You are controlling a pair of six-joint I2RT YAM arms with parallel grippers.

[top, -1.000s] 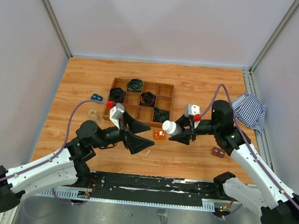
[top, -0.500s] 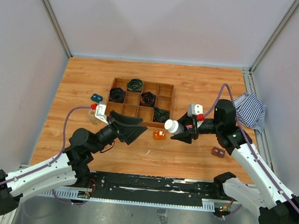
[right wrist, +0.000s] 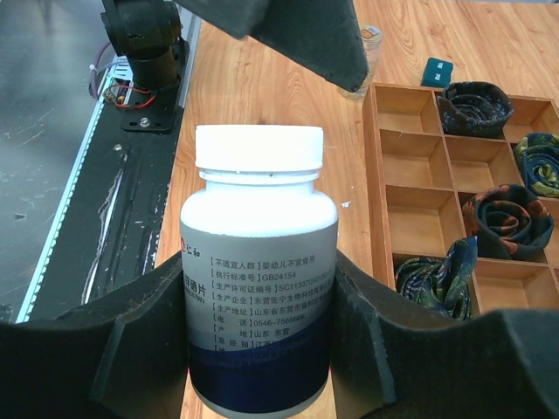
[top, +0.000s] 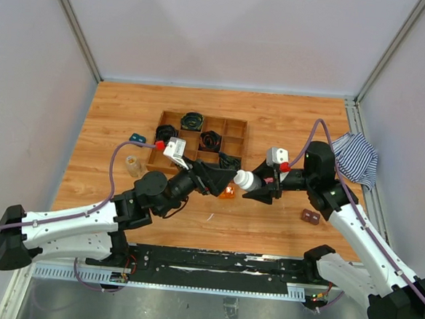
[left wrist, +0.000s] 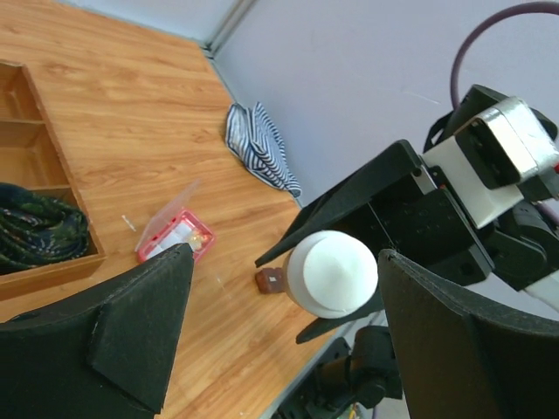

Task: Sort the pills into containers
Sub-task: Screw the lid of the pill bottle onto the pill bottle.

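Lying on its side in mid-air above the table, the bottle point(top: 246, 181) pointed its white cap point(left wrist: 332, 272) toward nine o'clock in the top view, straight at the other arm. The right claw point(top: 257, 184) was clamped around the bottle's labelled body, one pad on each side, and left the cap bare. That hold looked chosen so the cap could be gripped and twisted off by the partner arm before any pills went in.

The left claw point(left wrist: 286, 262) stood wide, one finger on either side of the cap and touching neither side of it, as its own wrist view showed. Judging by that, it was lined up to close on the cap, not yet gripping.

The right arm reached in from four o'clock with its wrist turned level. The left arm stretched high above the table from eight o'clock, forearm angled toward the middle of the table.

Just below the bottle, at about seven o'clock from it, the pink box point(top: 227, 192) lay on the table. The clear vial point(top: 133, 166) stood well apart at nine o'clock. The wooden tray point(top: 173, 117) sat at eleven o'clock, and a striped cloth point(top: 355, 158) at three o'clock by the edge.
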